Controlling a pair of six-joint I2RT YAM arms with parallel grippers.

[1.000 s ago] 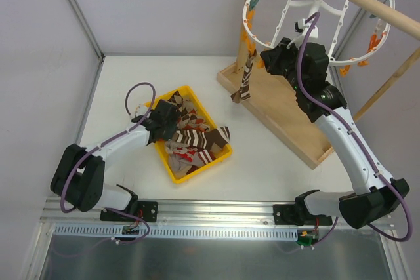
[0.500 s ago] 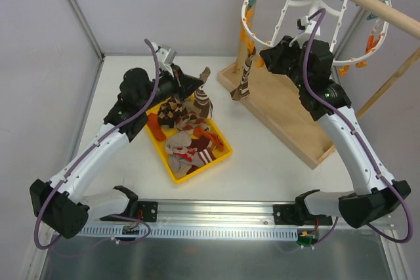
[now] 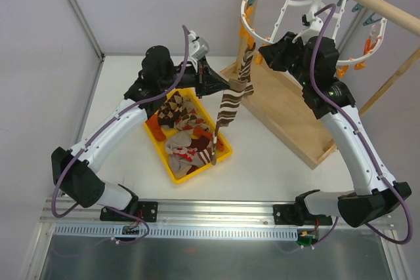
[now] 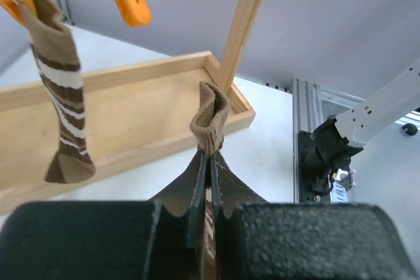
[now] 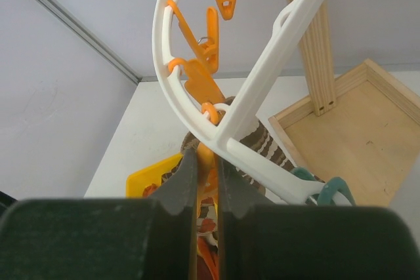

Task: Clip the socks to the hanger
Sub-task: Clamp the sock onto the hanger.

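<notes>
1. Since the earlier frames, the left gripper (image 4: 209, 157) is being raised from the yellow tray (image 3: 172, 172) toward the hanger (image 5: 286, 31), and a striped sock (image 3: 226, 106) is being carried up with it.
2. The jaws of the left gripper are being pressed together on the cuff of the striped sock. The sock is hanging down freely, with its toe showing over the tray in the top view.
3. The right gripper (image 5: 207, 160) is being kept at the ring as before. Its jaws are almost together, pinching an orange clothespin (image 5: 206, 181) that is dangling from the ring.
4. A second striped sock (image 4: 62, 106) is hanging clipped at the left side of the ring, just beside the raised cuff and above the wooden stand (image 4: 131, 116).
5. More socks (image 3: 180, 119) are lying heaped in the tray.
6. The lower part of the held sock is being hidden by the fingers in the left wrist view. The right fingertips are showing at the ring's lower edge in the top view, and the far side of the ring is being cut off at the picture edge.
</notes>
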